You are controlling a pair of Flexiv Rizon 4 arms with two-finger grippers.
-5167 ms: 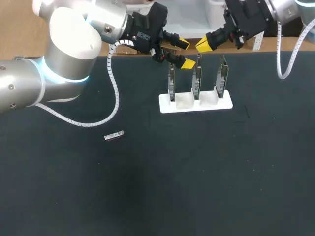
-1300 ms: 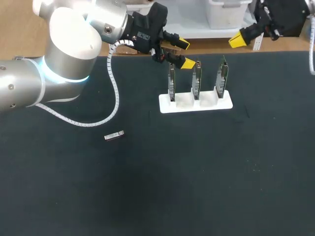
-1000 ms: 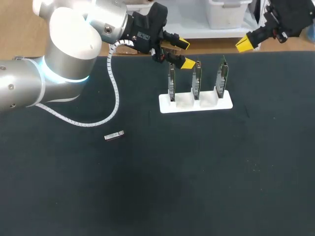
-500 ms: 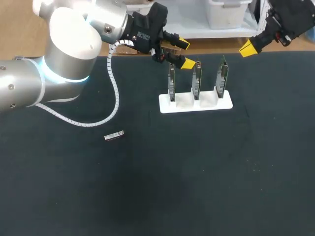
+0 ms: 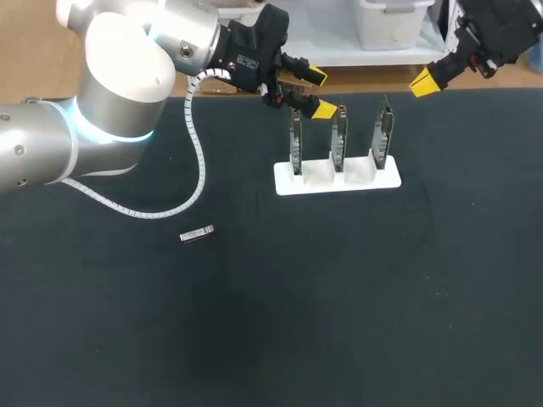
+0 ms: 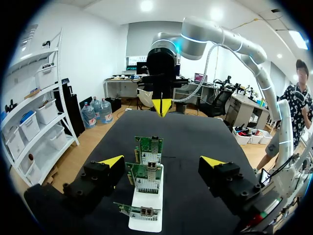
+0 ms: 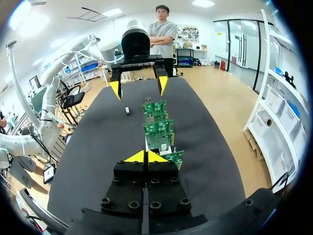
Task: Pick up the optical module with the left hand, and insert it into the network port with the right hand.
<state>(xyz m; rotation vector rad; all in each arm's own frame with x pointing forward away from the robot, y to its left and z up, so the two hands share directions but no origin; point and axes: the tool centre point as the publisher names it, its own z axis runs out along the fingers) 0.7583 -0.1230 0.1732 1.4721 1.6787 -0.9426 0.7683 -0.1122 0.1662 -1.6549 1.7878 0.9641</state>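
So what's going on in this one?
Nothing is being handled yet. The small metal module lies alone on the dark table, far from both arms. The left pincer hovers open at the far edge, close to the white stand holding three upright circuit boards. The right pincer is shut and empty, near the table's far right edge.

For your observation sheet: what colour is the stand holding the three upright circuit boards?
White. The stand shows best in the head view.
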